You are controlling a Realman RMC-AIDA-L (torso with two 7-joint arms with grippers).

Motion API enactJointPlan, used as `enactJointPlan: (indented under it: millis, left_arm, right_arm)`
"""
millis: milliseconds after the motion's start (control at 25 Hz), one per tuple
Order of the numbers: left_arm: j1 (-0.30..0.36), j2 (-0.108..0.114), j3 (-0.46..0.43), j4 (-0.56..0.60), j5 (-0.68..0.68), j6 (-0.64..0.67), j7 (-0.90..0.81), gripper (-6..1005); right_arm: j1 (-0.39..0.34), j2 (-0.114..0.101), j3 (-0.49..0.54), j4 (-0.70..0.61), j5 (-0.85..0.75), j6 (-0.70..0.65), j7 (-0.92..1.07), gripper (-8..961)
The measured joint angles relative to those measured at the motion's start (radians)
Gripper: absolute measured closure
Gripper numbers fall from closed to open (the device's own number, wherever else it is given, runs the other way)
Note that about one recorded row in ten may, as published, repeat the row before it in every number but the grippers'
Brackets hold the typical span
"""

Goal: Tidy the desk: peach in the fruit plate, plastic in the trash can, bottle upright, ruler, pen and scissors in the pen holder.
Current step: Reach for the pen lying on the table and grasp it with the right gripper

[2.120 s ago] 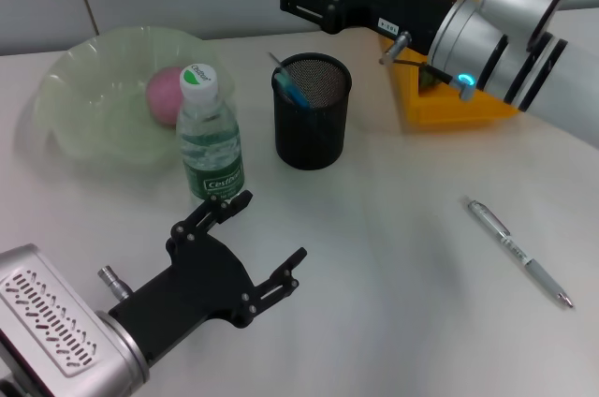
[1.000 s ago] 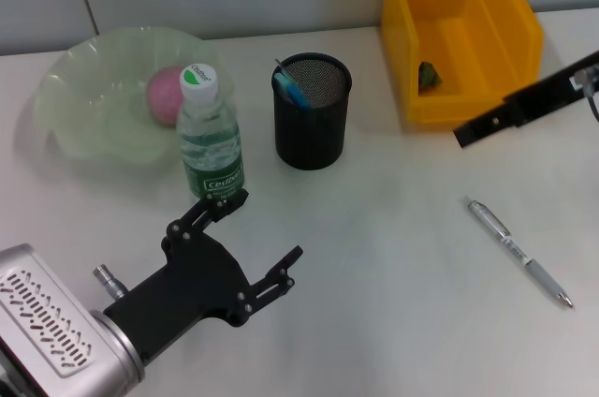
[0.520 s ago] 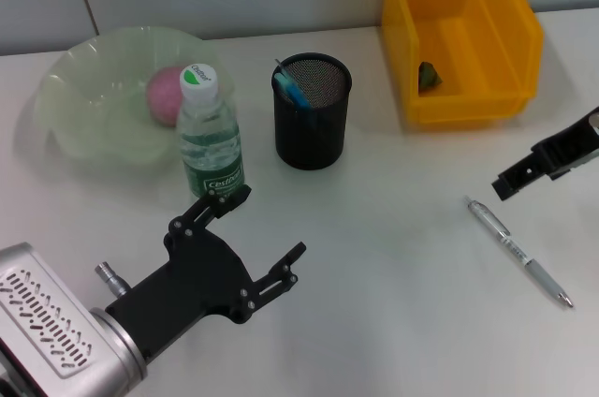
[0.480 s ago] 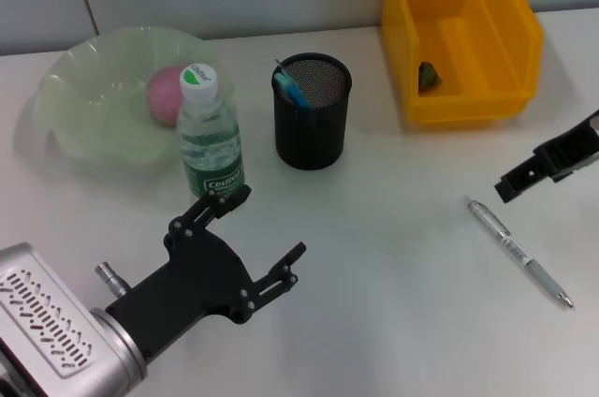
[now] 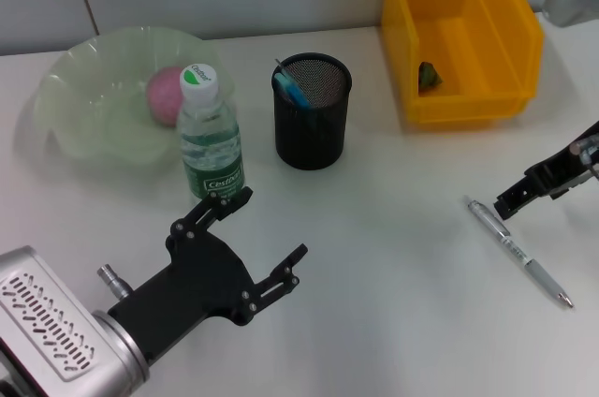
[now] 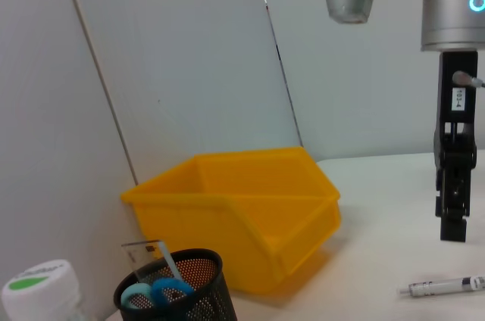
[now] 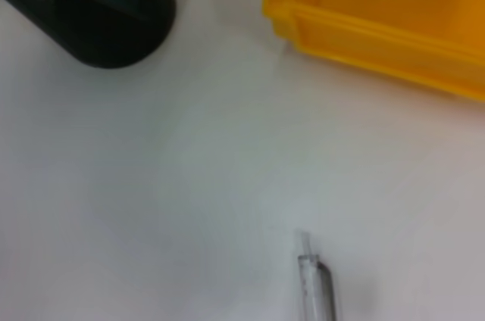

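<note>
While your right hand (image 5: pixel 524 193) hovers just beside the pen (image 5: pixel 520 253) lying on the table (image 5: pixel 393 303), whether it is open I cannot tell, so the pen step is in hand: bring it down over the barrel and grip. Your left hand (image 5: pixel 255 242) waits spread open near the upright bottle (image 5: pixel 208 135). Scissors and ruler stand in the pen holder (image 5: pixel 311 111), the peach (image 5: pixel 165 94) lies in the fruit plate (image 5: pixel 84 88), plastic in the trash can (image 5: pixel 459 32).

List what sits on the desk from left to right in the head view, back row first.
fruit plate holding the peach → bottle → pen holder → yellow bin → pen, nearer, under the right gripper.
</note>
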Motion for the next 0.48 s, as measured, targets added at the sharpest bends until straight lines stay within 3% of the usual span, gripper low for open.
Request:
enactJointPlan:
  millis: [480]
  left_arm:
    - [-0.001, -0.005, 0.004, -0.011, 0.0, -0.013, -0.003, 188]
  right_arm:
    - [0.028, 0.002, -0.037, 0.113, -0.001, 0.091, 0.009, 168]
